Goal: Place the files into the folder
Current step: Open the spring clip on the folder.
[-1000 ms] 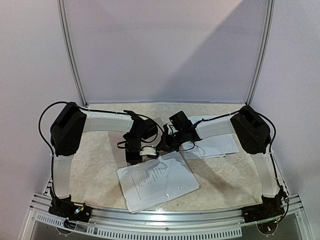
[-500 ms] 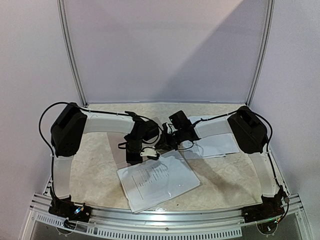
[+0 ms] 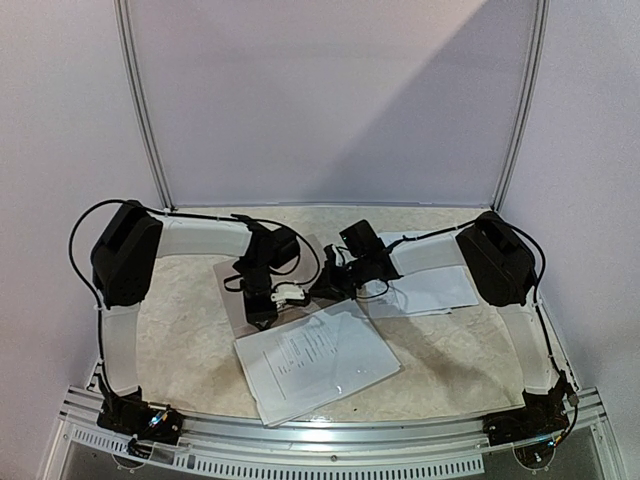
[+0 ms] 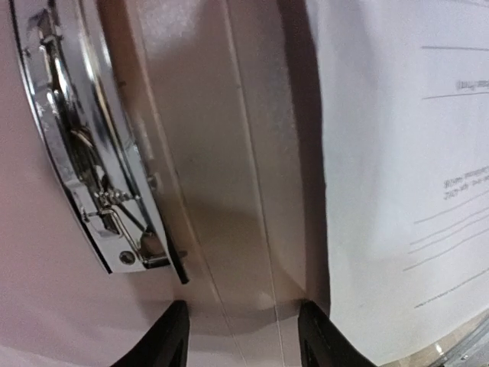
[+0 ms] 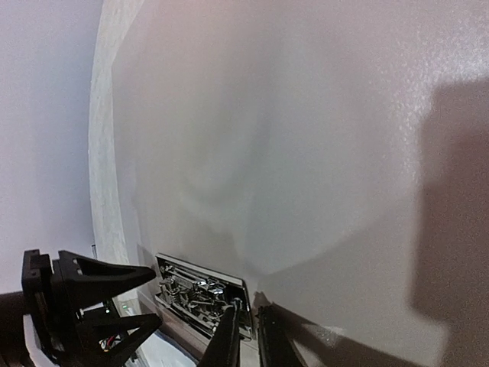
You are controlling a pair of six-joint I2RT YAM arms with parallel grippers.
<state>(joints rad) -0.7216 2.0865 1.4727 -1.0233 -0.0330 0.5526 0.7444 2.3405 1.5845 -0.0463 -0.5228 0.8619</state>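
The left pincer [image 4: 241,317] gapes empty over the open folder [image 4: 229,138] on the desk [image 3: 190,340], beside its metal clip [image 4: 92,153]; the right pincer [image 5: 246,317], nearly closed, sits at that clip, its grip unclear. Working the clip seems to be the step in hand; next, the files [image 3: 315,360] overlapping the folder's near edge need seating under it.

Pale lilac walls [image 3: 60,120] are enclosing a beige marbled table [image 3: 185,345]; a diagonal shadow [image 3: 440,140] is falling across the back wall's [image 3: 300,90] right side.

Mirror-bright chrome metal clip [image 4: 92,153] on the matt, finely grained taupe folder [image 4: 229,153]; glossy clear-sleeved white paper sheets [image 3: 315,360].
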